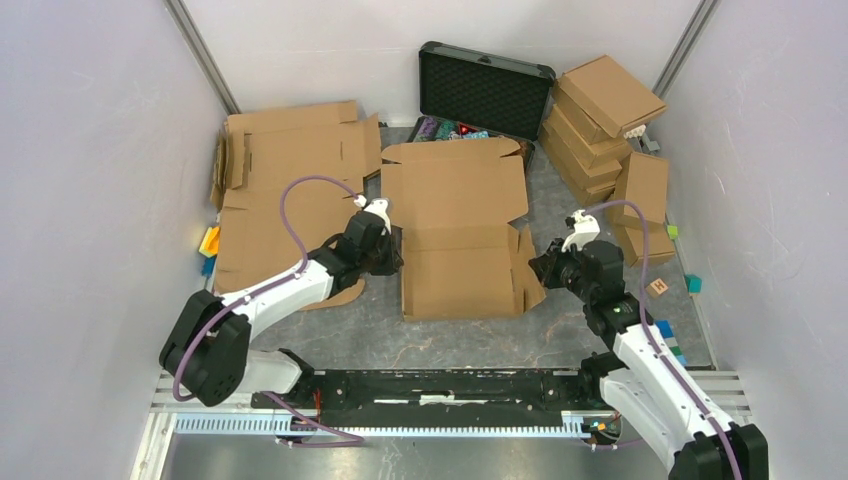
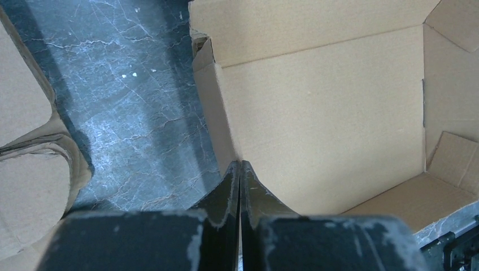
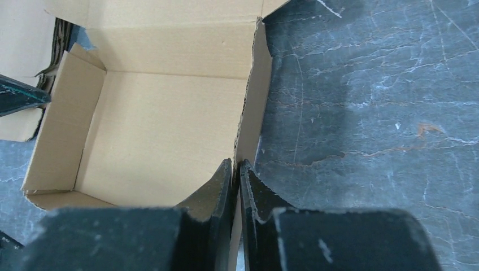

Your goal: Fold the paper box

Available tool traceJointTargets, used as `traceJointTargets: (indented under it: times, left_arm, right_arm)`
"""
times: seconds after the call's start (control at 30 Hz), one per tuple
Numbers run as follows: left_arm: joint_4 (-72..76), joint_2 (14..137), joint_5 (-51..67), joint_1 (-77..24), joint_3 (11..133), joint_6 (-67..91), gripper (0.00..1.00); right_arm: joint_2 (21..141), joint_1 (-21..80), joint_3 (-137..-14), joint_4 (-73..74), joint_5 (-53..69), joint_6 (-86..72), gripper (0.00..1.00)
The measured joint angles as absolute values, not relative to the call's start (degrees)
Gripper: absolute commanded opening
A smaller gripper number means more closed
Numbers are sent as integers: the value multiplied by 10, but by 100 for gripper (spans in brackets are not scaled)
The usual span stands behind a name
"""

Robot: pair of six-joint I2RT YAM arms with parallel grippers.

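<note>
The paper box (image 1: 460, 225) is a plain brown cardboard mailer lying open in the middle of the table, lid panel stretched toward the back. Its two side walls stand raised. My left gripper (image 1: 396, 258) sits at the left wall; in the left wrist view the gripper (image 2: 240, 166) is shut, with the wall's edge (image 2: 217, 113) running straight in between the tips. My right gripper (image 1: 541, 268) is at the right wall. The right wrist view shows that gripper (image 3: 237, 166) shut on the wall (image 3: 254, 101), a strip of cardboard showing between the fingers.
A pile of flat cardboard blanks (image 1: 285, 185) lies left of the box. A black foam-lined case (image 1: 485, 90) stands open at the back. Several folded boxes (image 1: 600, 125) are stacked at the back right. Small coloured blocks (image 1: 209, 242) and a wooden cube (image 1: 658, 287) lie near the side walls.
</note>
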State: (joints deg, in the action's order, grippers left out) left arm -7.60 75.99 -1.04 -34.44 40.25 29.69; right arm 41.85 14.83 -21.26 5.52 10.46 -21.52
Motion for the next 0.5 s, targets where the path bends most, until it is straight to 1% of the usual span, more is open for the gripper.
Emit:
traceJointTargets:
  times: [0.07, 0.2, 0.27, 0.37, 0.43, 0.5]
  left_arm:
    - [-76, 762, -10, -345, 405, 297, 3]
    - [-76, 762, -10, -345, 405, 297, 5]
    - [-76, 762, -10, -345, 405, 297, 8]
    - [-76, 762, -10, -347, 405, 297, 16]
    - [-77, 762, -12, -352, 406, 296, 24]
    - [-86, 761, -15, -357, 411, 294, 35]
  right_arm:
    - [423, 148, -213, 51, 111, -219, 21]
    - [439, 148, -216, 47, 118, -217, 22]
    - [448, 148, -218, 44, 122, -216, 23]
    - [456, 147, -218, 34, 137, -217, 24]
    - [459, 147, -218, 30, 143, -217, 24]
    - [460, 147, -218, 29, 146, -216, 24]
